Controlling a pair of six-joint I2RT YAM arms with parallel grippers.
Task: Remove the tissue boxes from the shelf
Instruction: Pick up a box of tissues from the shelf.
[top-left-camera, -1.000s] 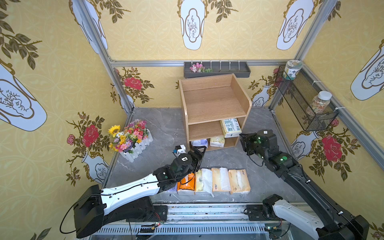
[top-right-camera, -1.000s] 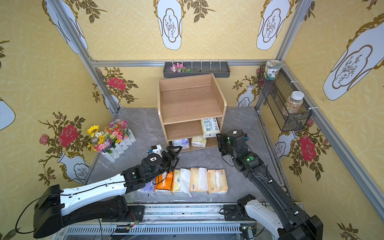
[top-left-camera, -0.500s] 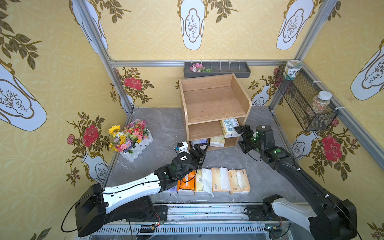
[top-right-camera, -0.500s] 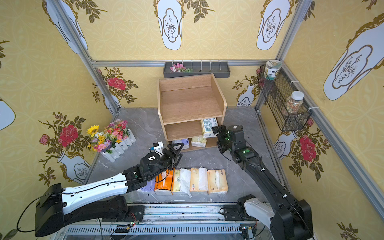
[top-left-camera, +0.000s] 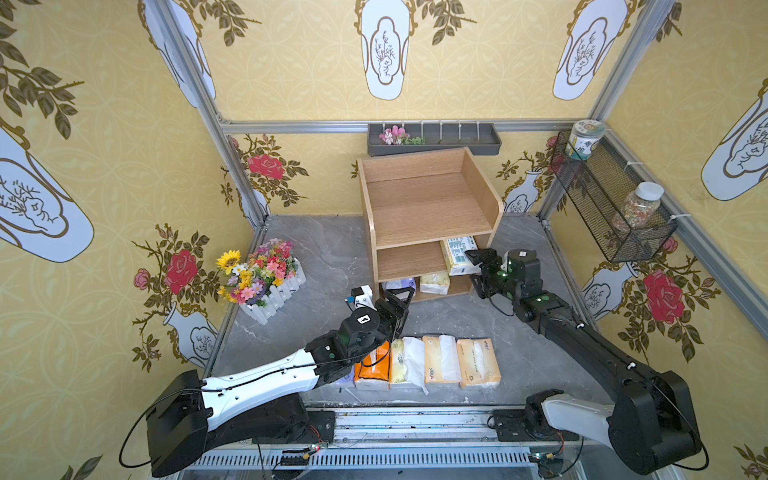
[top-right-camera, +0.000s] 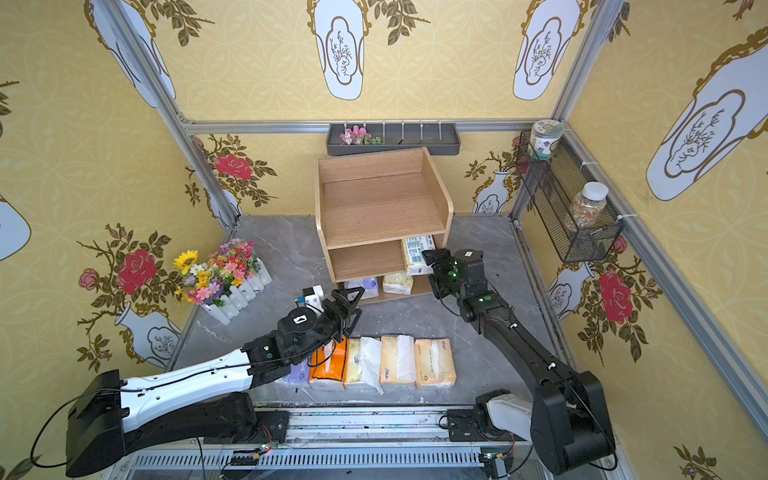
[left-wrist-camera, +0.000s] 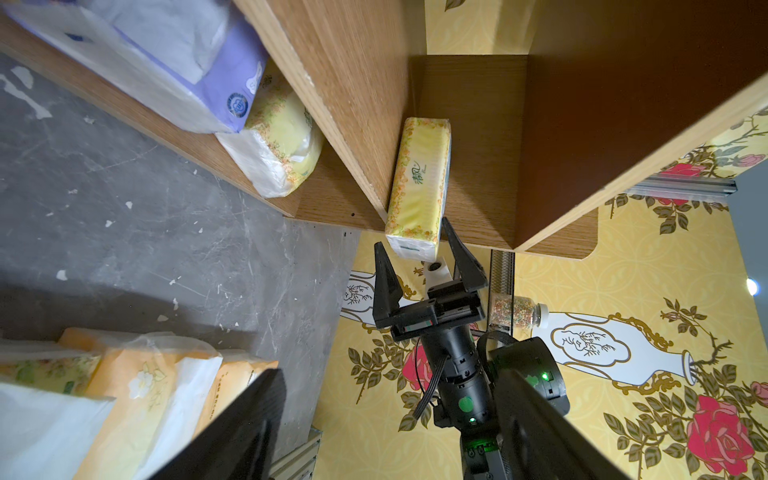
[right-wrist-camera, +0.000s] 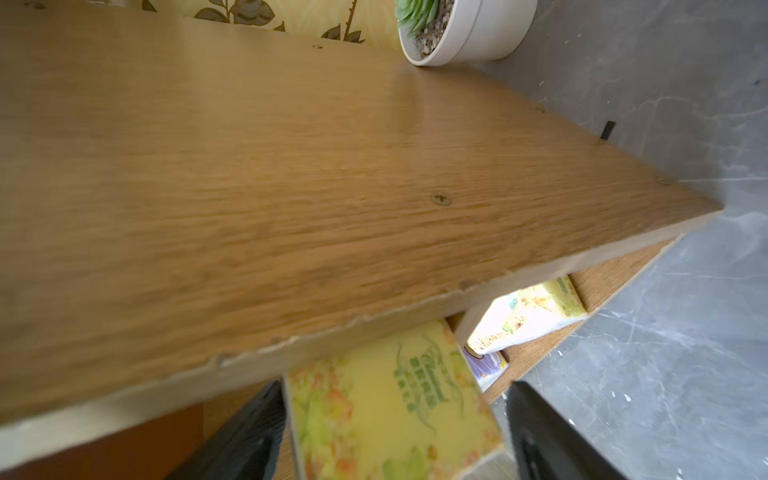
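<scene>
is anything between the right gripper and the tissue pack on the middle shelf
Nothing visible. The right gripper has its fingers on either side of the tissue pack at the shelf's open front; whether they press it I cannot tell.

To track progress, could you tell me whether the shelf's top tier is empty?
Empty: in both top views the top tier shows bare wood only.

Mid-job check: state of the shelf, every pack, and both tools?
Shelf, top tier bare; three packs inside.
Green-print pack, middle tier, end overhanging the front edge.
Lavender pack, bottom tier, lying flat.
Pale yellow pack, bottom tier, beside the lavender one.
Row of packs, on the table, off the shelf.
Right tool, open, straddling the green-print pack's end.
Left tool, open, empty.
</scene>
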